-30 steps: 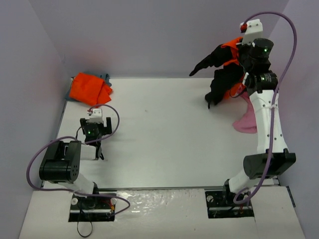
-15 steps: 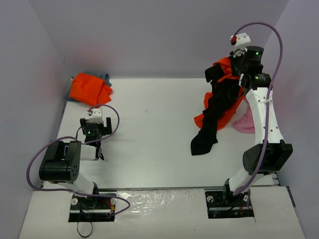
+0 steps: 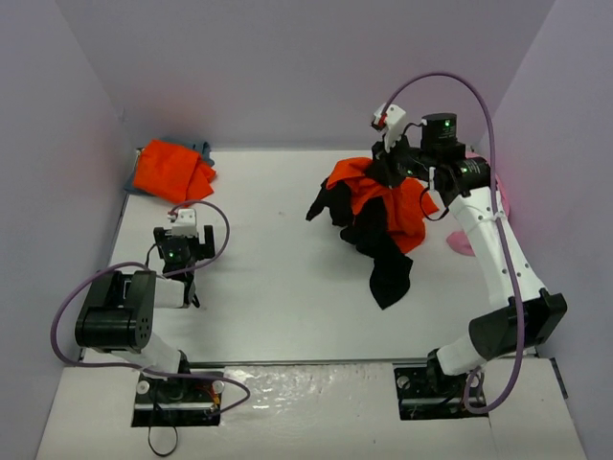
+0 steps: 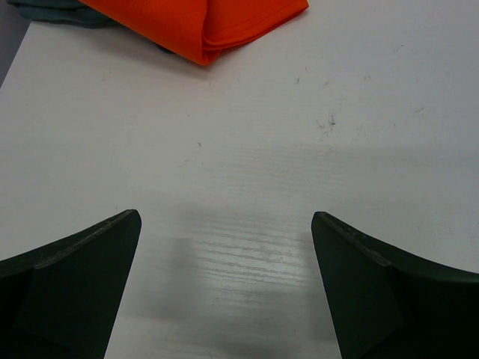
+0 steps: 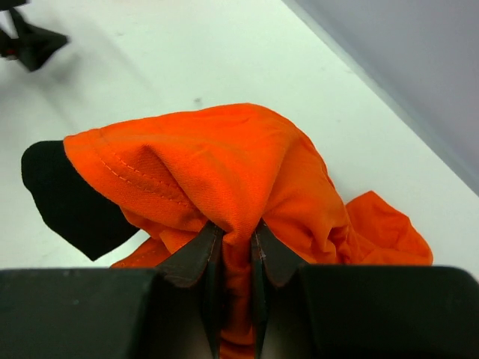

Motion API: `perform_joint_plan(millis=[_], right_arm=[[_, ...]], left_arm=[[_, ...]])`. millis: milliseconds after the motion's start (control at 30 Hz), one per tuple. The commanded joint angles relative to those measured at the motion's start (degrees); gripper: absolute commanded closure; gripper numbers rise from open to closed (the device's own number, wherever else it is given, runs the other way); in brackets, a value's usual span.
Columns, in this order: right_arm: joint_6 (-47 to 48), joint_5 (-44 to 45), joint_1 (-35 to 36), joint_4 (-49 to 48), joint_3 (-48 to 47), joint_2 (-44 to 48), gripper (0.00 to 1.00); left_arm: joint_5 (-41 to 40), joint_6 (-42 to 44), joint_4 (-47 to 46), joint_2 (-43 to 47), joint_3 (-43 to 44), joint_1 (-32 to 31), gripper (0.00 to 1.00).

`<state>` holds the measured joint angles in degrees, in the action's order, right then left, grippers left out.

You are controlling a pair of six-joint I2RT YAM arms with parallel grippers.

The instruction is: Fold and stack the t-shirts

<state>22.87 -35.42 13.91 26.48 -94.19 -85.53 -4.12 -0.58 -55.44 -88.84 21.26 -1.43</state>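
Opening step of the fold: separating one garment from the tangle. The right gripper (image 5: 236, 232) stands over the far right part of the table (image 3: 278, 259), its jaws pressed together on a bunched fold of the orange t-shirt (image 5: 224, 157). This shirt is lifted at the pinch and drapes down onto the surface. The black t-shirt (image 3: 388, 273) is caught up with it, showing on both sides of the orange cloth and trailing toward the near edge; whether any black cloth also sits in the pinch cannot be told. The pink t-shirt (image 3: 459, 242) lies behind the right arm. The left gripper (image 4: 224, 217) hovers low over bare table at the left, fingers spread wide, holding nothing. The folded orange t-shirt (image 3: 170, 171) rests on the blue-grey t-shirt (image 4: 52, 11) in the far left corner. The next move probably calls for freeing the two entangled shirts, then spreading one flat at centre, likely with the left gripper taking a second edge.
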Motion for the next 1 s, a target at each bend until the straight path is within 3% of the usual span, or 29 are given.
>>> perform_joint_plan(millis=[0,167,200,233,333,467,633,800,933,967], right_arm=[[3.8,-13.1,1.8,2.3,1.1,6.7,1.0],[9.5,-12.9,5.3,9.3,8.5,9.3,0.95],[10.9,-11.0,6.5,11.2,10.7,9.2,0.74],[11.5,-6.1,9.0,12.4,12.3,8.3,0.42],[12.4,5.6,14.1,13.1,16.0,5.2,0.0],[11.2,11.9,15.5,10.8,16.7,1.5,0.0],[6.3,27.6,15.8,-1.5,15.0,2.1,0.0],[6.9,34.9,14.6,-0.8,12.6,-8.4,0.0],[3.2,41.0,8.8,-1.4,7.3,-19.9,0.01],[2.5,40.4,6.4,-1.5,5.0,-22.5,0.09]], left_arm=[[-0.2,0.5,-3.1,1.4,1.9,-0.2,0.03],[-0.3,0.5,-3.1,1.4,1.9,-0.2,0.03],[-0.3,0.5,-3.1,1.4,1.9,-0.2,0.03],[-0.2,0.5,-3.1,1.4,1.9,-0.2,0.03],[-0.3,0.5,-3.1,1.4,1.9,-0.2,0.03],[-0.2,0.5,-3.1,1.4,1.9,-0.2,0.03],[-0.3,0.5,-3.1,1.4,1.9,-0.2,0.03],[-0.3,0.5,-3.1,1.4,1.9,-0.2,0.03],[-0.3,0.5,-3.2,1.5,1.8,-0.2,0.03],[-0.3,0.5,-3.2,1.5,1.6,-0.1,0.03]])
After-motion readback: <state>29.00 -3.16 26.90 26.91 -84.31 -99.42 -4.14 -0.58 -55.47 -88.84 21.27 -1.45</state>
